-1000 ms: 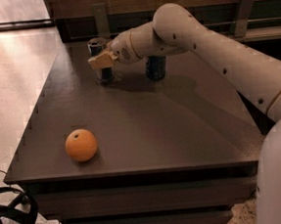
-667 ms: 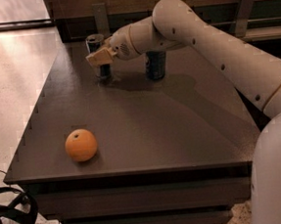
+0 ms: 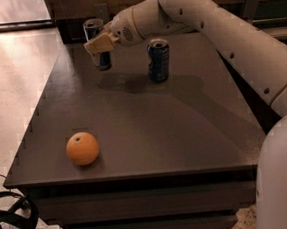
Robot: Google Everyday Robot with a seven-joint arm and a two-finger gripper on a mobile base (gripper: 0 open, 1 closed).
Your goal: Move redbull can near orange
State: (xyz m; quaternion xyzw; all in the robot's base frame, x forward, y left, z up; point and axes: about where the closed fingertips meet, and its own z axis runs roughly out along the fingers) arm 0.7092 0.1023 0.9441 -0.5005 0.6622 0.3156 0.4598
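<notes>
The redbull can [image 3: 95, 30] is a slim can with a silver top, at the table's far left. My gripper [image 3: 100, 43] is shut on its middle, with a tan finger [image 3: 99, 43] across its front, and holds it upright a little above the table; its shadow lies below it. The orange [image 3: 82, 148] sits on the table near the front left corner, far from the can. My white arm [image 3: 216, 25] reaches in from the right.
A wider dark blue soda can [image 3: 158, 60] stands upright just right of the held can. The dark table [image 3: 185, 133] has its front edge close to the orange. A black object [image 3: 9, 218] sits on the floor at lower left.
The gripper has lifted the redbull can off the table; it now hangs higher, with its shadow showing beneath. The orange and the blue soda can have not moved.
</notes>
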